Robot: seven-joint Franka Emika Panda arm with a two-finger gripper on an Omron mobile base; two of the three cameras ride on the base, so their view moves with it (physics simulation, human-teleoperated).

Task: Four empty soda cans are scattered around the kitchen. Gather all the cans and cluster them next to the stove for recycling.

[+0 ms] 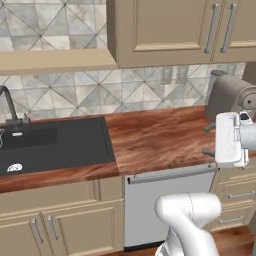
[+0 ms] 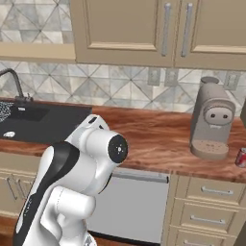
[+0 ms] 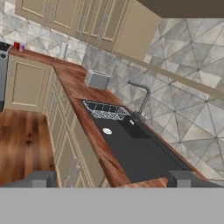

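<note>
You will find no legible text, label, brand, number or sign on any surface in these views.

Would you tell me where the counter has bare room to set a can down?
The widest bare patch is the wooden counter between the sink and the coffee machine. Right of the machine it is tighter: a red can stands there at the picture's edge. The gripper is open and holds nothing.

counter [image 2: 158, 139]: wood; on it: coffee machine [image 2: 211, 125] | red can [image 2: 241, 157] | toaster [image 3: 97, 80]
</note>
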